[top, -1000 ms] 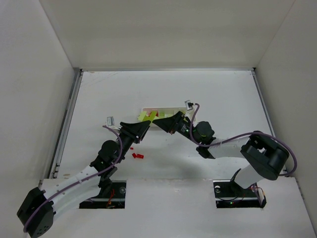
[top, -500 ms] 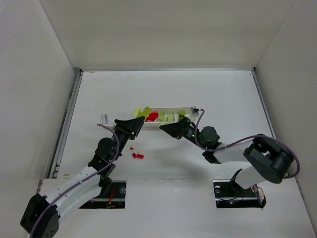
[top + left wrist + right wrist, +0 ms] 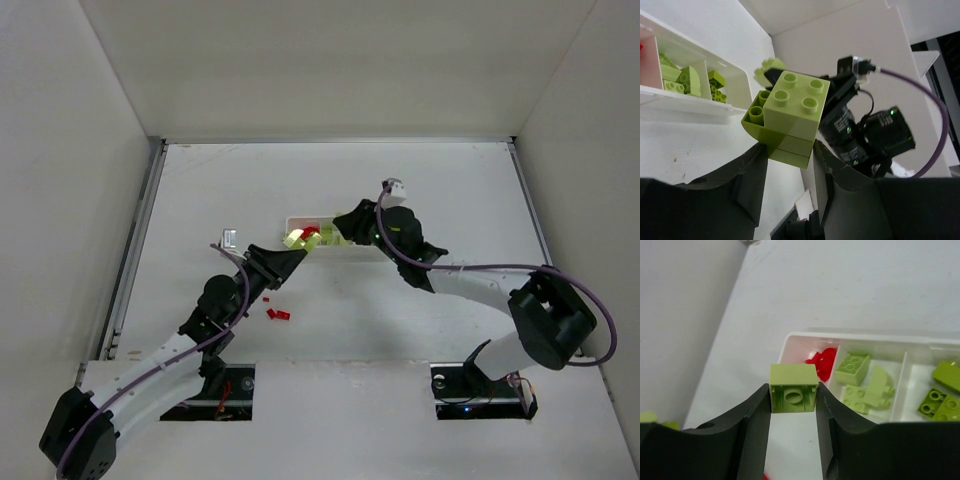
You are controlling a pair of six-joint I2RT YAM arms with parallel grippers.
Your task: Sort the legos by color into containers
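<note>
The white three-compartment tray (image 3: pixel 352 247) lies mid-table. In the right wrist view its rim (image 3: pixel 860 334) shows, with red bricks (image 3: pixel 822 361) in the left compartment and yellow-green bricks (image 3: pixel 852 367) in the middle and right ones. My left gripper (image 3: pixel 298 254) is at the tray's near left corner, shut on a stack of yellow-green bricks (image 3: pixel 792 117) held in the air between its fingers (image 3: pixel 789 148). My right gripper (image 3: pixel 342 223) is over the tray, shut (image 3: pixel 793 395) on one yellow-green brick (image 3: pixel 793 385), hollow side toward the camera.
Three small red bricks (image 3: pixel 278 314) lie loose on the table in front of the tray, beside my left arm. White walls enclose the table on the left, back and right. My right arm (image 3: pixel 865 135) fills the middle of the left wrist view.
My right gripper has swung from the tray's near side to above it. My left gripper has turned slightly at the tray's near left corner. Both still hold their bricks.
</note>
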